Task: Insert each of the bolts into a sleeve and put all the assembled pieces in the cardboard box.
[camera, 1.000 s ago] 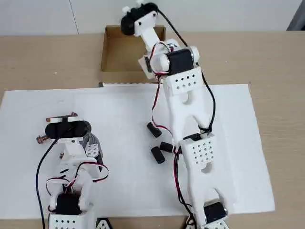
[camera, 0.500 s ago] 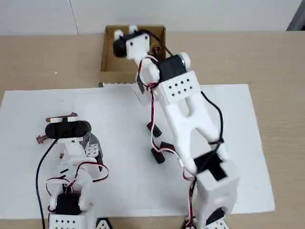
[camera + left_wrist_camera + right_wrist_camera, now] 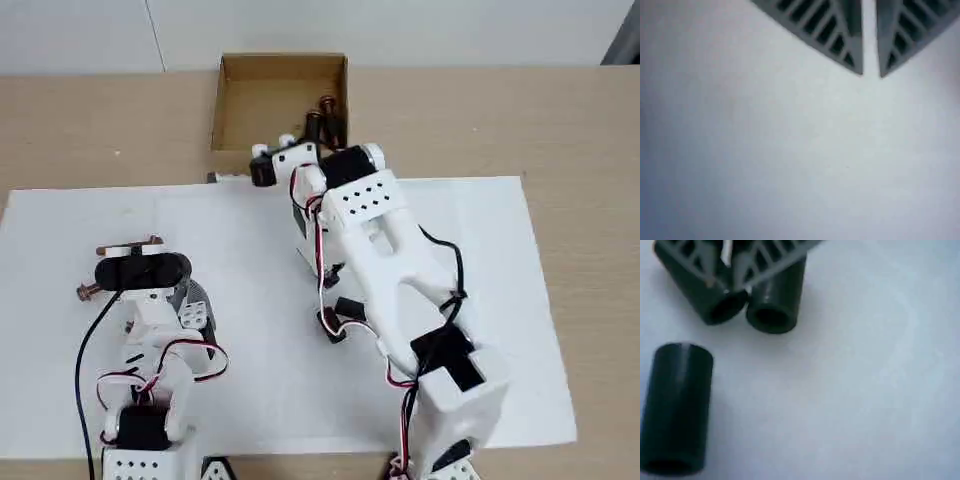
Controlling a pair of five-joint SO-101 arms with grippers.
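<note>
While the right gripper hangs clenched and empty just above two black sleeves lying side by side on the white sheet, a third sleeve lies near them. Assembled pieces, dark sleeves with copper bolt heads, rest inside the cardboard box against its right wall, at the far edge of the table. The left gripper is closed on nothing over bare paper. Beside the left arm, one bolt and another bolt lie on the sheet.
</note>
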